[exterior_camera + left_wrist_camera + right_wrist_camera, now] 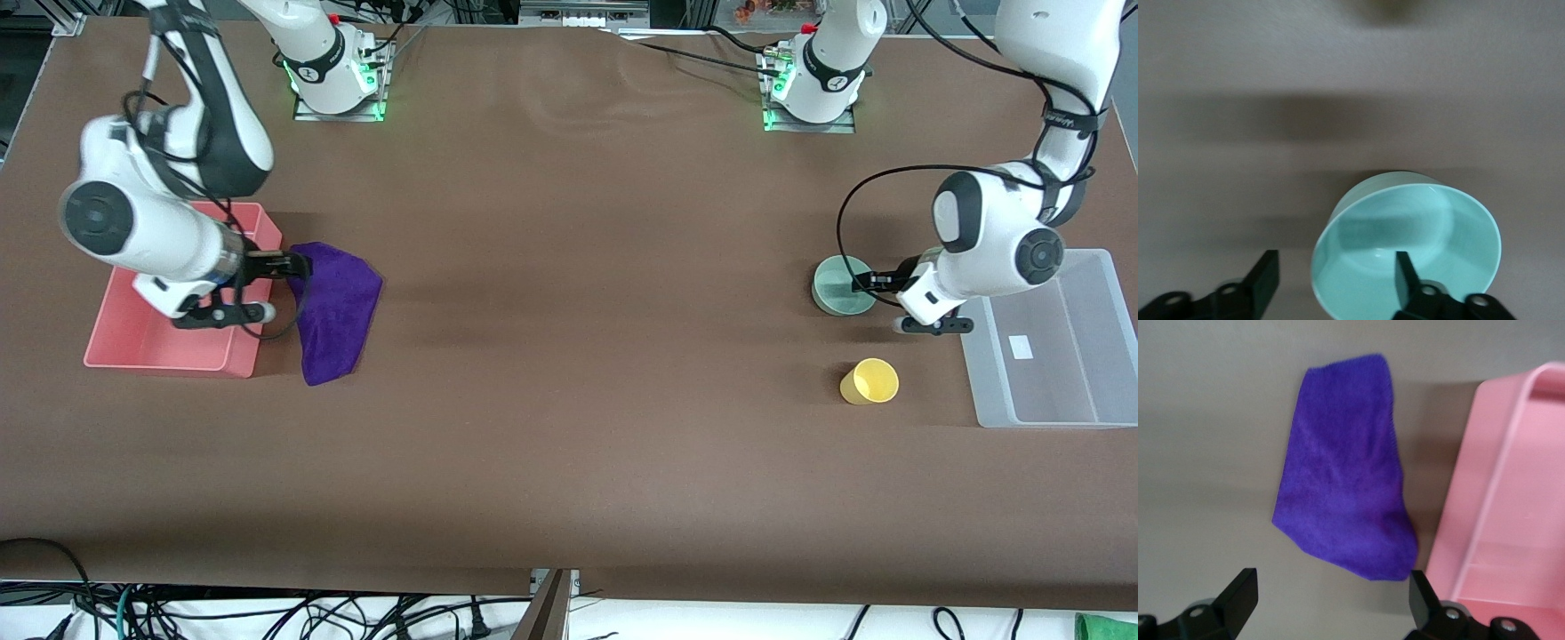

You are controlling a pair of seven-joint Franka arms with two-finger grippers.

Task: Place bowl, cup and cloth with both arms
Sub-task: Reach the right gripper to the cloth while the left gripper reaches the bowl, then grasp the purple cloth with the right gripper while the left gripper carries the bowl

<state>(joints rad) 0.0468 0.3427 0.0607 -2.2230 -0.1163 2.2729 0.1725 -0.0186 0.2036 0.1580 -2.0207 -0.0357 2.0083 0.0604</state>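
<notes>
The left gripper (1335, 277) straddled the bowl's (1408, 250) rim – one finger inside, jaws apart. The right gripper (1331, 600) hung wide over the cloth (1345, 487) – its length ran straight away from the jaws

1. Two white arms (996, 240) are standing bolted on metal base plates (809, 120) to a brown-covered table (569, 400), suggesting a robotics lab.
2. Loose cables (267, 613) are trailing along the table's near edge.
</notes>
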